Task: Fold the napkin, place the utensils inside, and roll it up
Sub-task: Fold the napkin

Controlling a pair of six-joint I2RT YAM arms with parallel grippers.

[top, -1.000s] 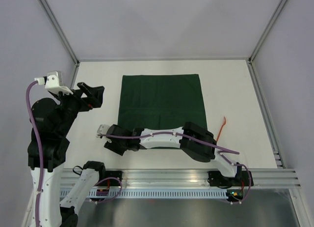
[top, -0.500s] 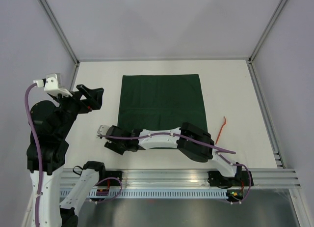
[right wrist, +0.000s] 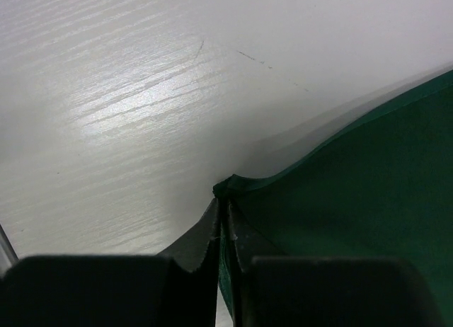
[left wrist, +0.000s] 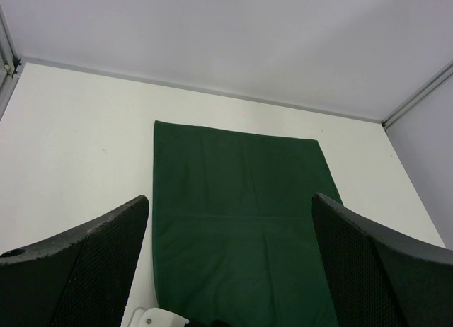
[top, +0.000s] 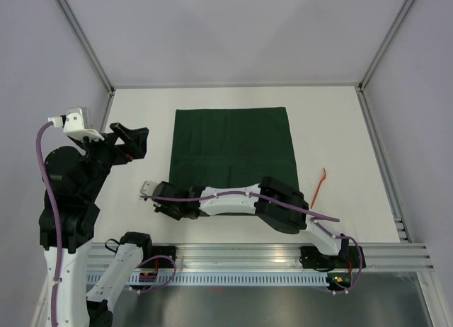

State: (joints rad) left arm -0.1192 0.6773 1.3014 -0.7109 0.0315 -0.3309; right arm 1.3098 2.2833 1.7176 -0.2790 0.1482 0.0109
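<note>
The dark green napkin (top: 233,143) lies flat in the middle of the white table, its near edge hidden under my right arm. That arm reaches leftward across it. My right gripper (top: 164,208) sits at the near-left corner. In the right wrist view the right gripper (right wrist: 225,207) is shut on that corner of the napkin (right wrist: 354,199), and the cloth bunches slightly at the tips. My left gripper (top: 134,137) hovers raised beyond the napkin's left edge. It stands wide open in the left wrist view (left wrist: 230,199), with the napkin (left wrist: 241,221) below. The orange-red utensil (top: 318,187) lies right of the napkin.
Grey walls with metal frame posts (top: 375,58) enclose the table on three sides. An aluminium rail (top: 283,256) carrying the arm bases runs along the near edge. Purple cables (top: 44,164) trail from both arms.
My right gripper's jaws have closed on the napkin's near-left corner. The left arm has barely shifted and stays open.
</note>
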